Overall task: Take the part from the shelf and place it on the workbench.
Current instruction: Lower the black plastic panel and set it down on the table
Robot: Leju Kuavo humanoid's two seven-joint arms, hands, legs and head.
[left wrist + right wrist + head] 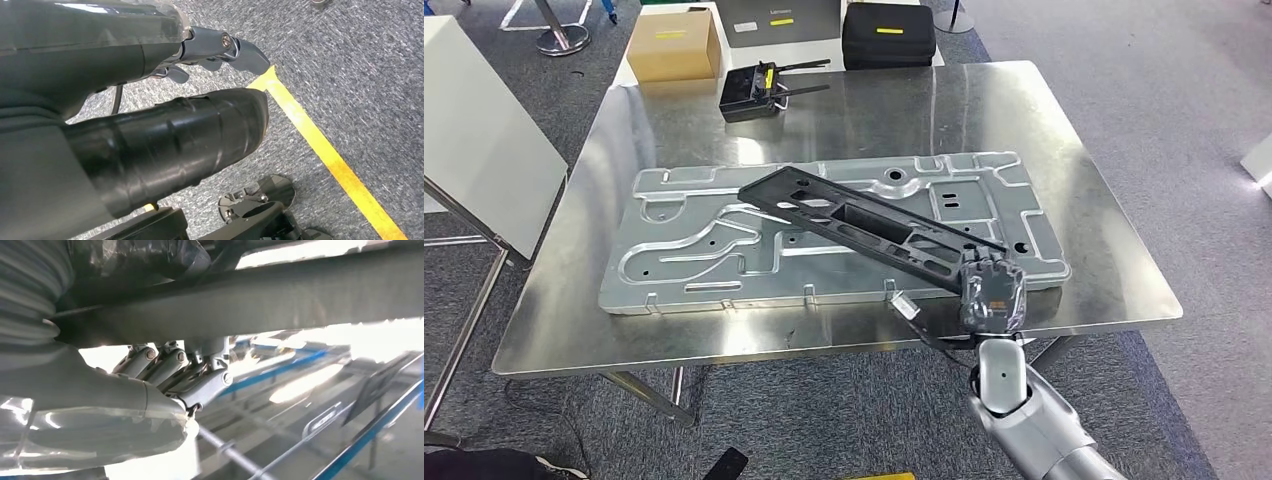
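We have the right robot hand (991, 297) wrapped around the near end of the long black part (864, 227), close to the desk's (1114, 250) front edge toward the right corner. The part runs diagonally across the large stamped metal panel (674, 255) lying flat on the desk, its far end reaching past the panel's middle. From the right wrist view we see the fingers (165, 365) curled under the part's dark underside, so the grip looks firm.

To finish well, we judge the held end should come down gently until the part lies flat along the panel, and only then should the fingers let go and slide out toward the front edge without dragging it.

The left robot hand (150, 125) hangs over grey carpet beside a yellow floor line (325, 150), holding nothing, its fingers wide open.

The desk top is shiny steel. Near its far edge sit a black controller (751, 92), a cardboard box (673, 47) and a black case (888, 34).
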